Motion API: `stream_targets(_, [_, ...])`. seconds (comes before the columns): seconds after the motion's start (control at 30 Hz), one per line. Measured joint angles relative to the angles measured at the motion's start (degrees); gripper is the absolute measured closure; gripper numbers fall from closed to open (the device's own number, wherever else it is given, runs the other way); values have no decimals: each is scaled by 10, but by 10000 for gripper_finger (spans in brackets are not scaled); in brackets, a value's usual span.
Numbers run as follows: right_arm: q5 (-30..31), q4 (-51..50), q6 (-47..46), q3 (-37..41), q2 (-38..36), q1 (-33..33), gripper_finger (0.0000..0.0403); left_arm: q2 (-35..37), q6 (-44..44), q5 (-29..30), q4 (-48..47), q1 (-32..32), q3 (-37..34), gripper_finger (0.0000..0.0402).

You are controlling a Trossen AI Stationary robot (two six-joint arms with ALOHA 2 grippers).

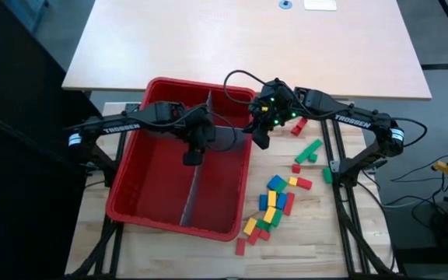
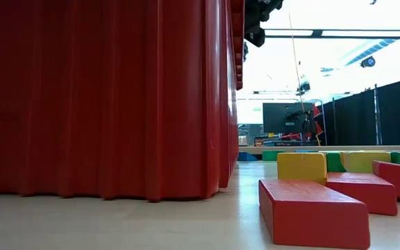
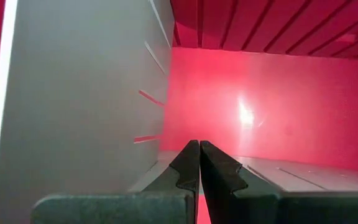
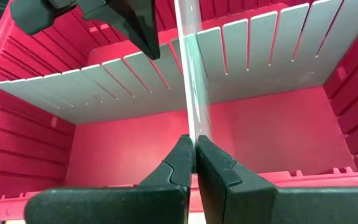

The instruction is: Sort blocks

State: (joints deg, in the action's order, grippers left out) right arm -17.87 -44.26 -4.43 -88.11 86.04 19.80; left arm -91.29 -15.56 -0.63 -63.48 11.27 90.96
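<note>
Blocks (image 1: 277,204) in red, green, blue and yellow lie scattered on the wooden table (image 1: 317,249), all to the right of the red bin (image 1: 131,194); none shows inside it. Bin holds only grey slotted panels (image 1: 195,183): one long divider runs front to back, a cross panel sits in the far part. Compartment floors that show look bare red.

Left arm reaches into the bin, left pincer (image 1: 190,158) low beside the long divider, fingers pressed together, nothing between them in its wrist view. Right pincer (image 1: 260,141) hangs at the bin's right rim, near the far corner, fingers closed on the edge of the cross panel; its wrist view looks over the rim at the panels.

Low view: bin wall fills the left half, hiding most of the table; red blocks (image 2: 310,210) lie closest, a yellow one (image 2: 301,167) behind, others cut off at the edge.

"TROSSEN" reads on both arms.
</note>
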Motion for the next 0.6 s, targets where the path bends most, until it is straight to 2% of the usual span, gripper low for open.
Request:
stream_targets(0.37, [-2,0,4,0,0,6,403,1,7,-13,2,0,10,402])
stream_targets(0.6, [-1,-2,5,0,0,6,403,-6,7,-48,10,-2,11,402])
